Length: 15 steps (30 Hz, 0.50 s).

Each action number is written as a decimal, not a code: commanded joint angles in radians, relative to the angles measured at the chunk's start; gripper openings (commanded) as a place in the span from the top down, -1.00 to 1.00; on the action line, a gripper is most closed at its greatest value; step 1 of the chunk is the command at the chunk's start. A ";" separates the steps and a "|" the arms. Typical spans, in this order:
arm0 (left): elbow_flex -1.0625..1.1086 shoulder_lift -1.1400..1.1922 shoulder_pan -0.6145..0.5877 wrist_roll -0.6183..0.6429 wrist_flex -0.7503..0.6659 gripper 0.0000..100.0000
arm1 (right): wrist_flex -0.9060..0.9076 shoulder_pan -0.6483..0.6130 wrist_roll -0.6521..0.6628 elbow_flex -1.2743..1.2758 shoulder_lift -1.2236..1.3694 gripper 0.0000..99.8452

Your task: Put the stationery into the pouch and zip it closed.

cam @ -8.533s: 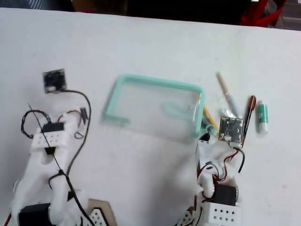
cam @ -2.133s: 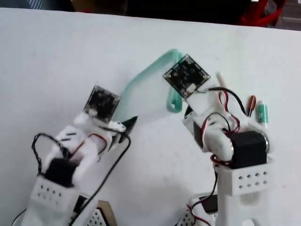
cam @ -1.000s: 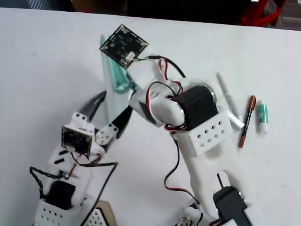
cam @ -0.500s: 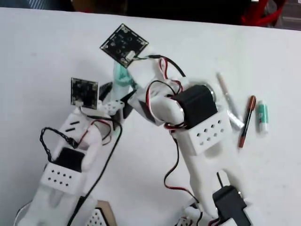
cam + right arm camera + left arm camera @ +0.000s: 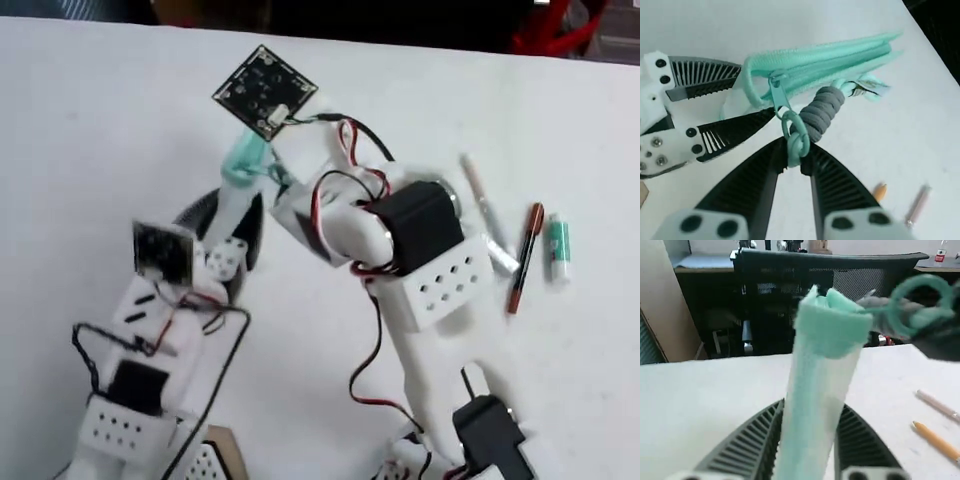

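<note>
While the pouch [image 5: 240, 165] stands on its edge between the two arms in the high view, the stationery lies on the worktop [image 5: 560, 130], well apart from it and none of it inside yet. I count three pieces there: one pale pen [image 5: 478, 200], one dark red pen [image 5: 525, 255] and one green stick [image 5: 557, 245]. The left gripper [image 5: 225, 215] is at the clear body of the pouch, and the right gripper [image 5: 270, 185] is at its green edge.

In the left wrist view the pouch [image 5: 825, 370] rises upright between the left jaws, one on each side, and both touch its walls. I judge that they clench it so that it cannot fall or slide when the zip is pulled. Beyond it lie one pale pen [image 5: 935, 404] and one yellow pencil [image 5: 935, 440], which makes four pieces in all.

In the right wrist view the right gripper [image 5: 795, 150] has its jaws clenched on the single zipper ring [image 5: 795, 140], just beside one grey cord [image 5: 822, 112]. This hold is probably for drawing the slider along the green zip, because the pouch [image 5: 825, 62] must be open before anything goes in. The left gripper [image 5: 757, 90] shows farther off, with its jaws on either side of the pouch.
</note>
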 commanded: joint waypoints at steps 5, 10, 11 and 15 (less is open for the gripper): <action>0.186 -0.289 0.053 -0.127 -0.064 0.83 | -0.062 -0.041 -0.006 -0.043 -0.002 0.96; 0.164 -0.341 0.059 -0.123 0.054 0.83 | -0.114 0.007 -0.002 -0.044 -0.005 0.96; 0.163 -0.340 0.058 -0.123 0.061 0.83 | -0.131 0.021 -0.002 -0.044 -0.004 0.96; 0.164 -0.340 0.058 -0.123 0.074 0.83 | -0.194 0.053 -0.002 -0.037 0.001 0.96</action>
